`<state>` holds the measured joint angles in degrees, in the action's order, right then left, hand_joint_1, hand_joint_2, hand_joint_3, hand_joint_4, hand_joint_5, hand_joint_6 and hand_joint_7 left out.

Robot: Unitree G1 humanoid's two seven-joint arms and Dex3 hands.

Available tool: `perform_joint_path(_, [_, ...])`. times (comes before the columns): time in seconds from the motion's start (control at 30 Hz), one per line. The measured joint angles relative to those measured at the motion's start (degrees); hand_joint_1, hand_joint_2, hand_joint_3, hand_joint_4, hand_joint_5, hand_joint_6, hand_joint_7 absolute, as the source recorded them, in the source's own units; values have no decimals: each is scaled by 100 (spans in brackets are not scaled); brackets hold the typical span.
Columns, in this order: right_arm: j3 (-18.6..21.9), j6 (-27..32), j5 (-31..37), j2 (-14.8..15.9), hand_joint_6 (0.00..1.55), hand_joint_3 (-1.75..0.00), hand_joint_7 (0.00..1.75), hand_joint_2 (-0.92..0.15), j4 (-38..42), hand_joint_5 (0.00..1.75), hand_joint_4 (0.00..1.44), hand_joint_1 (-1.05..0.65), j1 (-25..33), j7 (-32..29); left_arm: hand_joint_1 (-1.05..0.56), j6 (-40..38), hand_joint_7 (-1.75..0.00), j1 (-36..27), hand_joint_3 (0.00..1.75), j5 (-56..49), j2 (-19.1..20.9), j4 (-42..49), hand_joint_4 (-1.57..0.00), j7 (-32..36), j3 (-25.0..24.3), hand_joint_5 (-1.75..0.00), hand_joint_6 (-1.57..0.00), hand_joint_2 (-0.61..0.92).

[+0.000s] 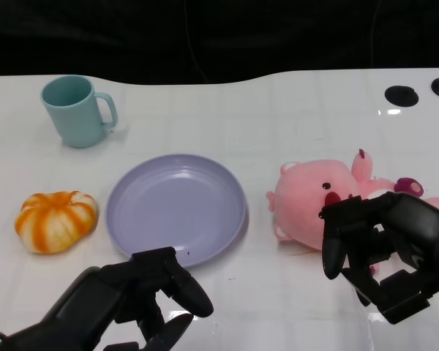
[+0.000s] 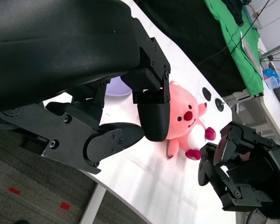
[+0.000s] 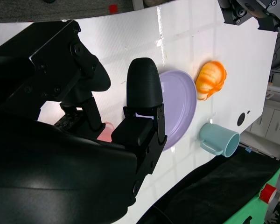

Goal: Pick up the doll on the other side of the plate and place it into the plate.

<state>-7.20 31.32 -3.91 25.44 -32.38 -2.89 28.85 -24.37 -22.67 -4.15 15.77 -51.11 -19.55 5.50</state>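
A pink plush doll lies on the white table just right of the lavender plate; the left wrist view shows the doll face up. My right hand hovers at the doll's near right side, fingers spread and holding nothing, partly covering its feet. In the right wrist view, only a pink sliver of the doll shows between the fingers, with the plate beyond. My left hand sits near the table's front edge, below the plate, with its fingers apart and empty.
An orange and white pumpkin plush lies left of the plate. A teal mug stands at the back left. Two black round discs sit at the far right of the table.
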Motion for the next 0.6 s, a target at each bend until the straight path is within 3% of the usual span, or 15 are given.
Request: perform_joint_path(0.6, [-3, -38, -1, 5, 80, -131, 141, -40, 9, 160, 84, 9, -1, 0, -20, 0, -117, 1, 76, -1, 1, 0, -60, 0, -3, -166, -63, 75])
